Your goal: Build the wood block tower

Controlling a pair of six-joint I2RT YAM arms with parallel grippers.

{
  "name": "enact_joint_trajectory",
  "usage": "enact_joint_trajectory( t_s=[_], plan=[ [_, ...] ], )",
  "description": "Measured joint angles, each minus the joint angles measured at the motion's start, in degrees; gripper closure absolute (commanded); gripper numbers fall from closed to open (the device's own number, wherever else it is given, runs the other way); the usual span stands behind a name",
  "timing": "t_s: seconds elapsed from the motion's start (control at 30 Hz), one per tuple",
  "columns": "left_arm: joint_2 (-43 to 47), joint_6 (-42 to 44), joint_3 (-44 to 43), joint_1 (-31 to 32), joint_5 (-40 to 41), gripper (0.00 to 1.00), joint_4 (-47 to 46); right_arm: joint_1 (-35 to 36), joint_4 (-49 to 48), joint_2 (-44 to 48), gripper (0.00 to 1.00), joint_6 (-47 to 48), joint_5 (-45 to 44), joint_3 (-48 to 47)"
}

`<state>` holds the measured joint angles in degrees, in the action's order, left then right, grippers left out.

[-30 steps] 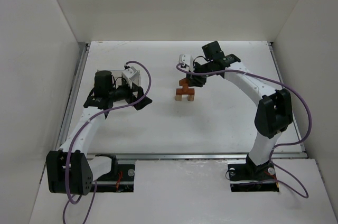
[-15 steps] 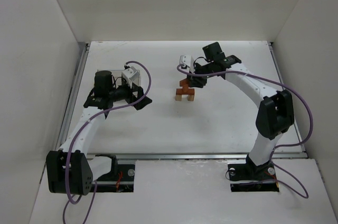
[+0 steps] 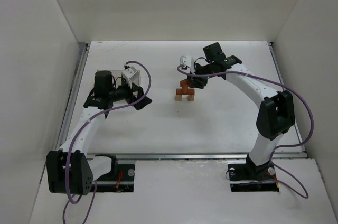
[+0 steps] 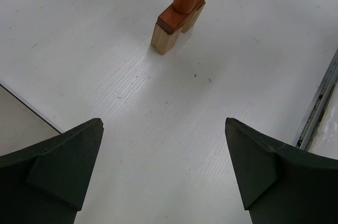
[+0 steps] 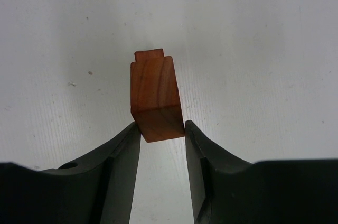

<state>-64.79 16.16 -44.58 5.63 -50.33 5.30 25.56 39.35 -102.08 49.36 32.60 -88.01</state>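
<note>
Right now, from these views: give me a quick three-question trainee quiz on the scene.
1. True or false: the left gripper holds a block.
2. The block in the right gripper is: A tan, B reddish-brown, C white.
3. Fill in: the tower stands nearer the ___ gripper.

Key: 1 false, it is open and holds nothing; 2 B; 3 right.

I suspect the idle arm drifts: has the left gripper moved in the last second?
No. The left gripper keeps its spot in the top view, with the same gap to the table's left rail, open, left of the wood block tower.
</note>
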Motion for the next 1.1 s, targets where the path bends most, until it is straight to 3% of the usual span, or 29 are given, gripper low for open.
enact_joint_trajectory(
  t_s=[0.2,0.53,1.1],
  plan=[
    [0.00,0.02,0.00,0.00,0.00,0.00,0.00,0.00,0.07,0.00,0.48,0.15,-0.74,0.42],
    [0.00,0.02,0.00,0.00,0.02,0.00,0.00,0.00,0.04,0.00,0.48,0.17,-0.83,0.76],
    [0.00,0.07,0.00,0.00,0.02,0.00,0.02,0.00,-0.07,0.00,0.59,0.11,-0.63,0.74]
  ],
)
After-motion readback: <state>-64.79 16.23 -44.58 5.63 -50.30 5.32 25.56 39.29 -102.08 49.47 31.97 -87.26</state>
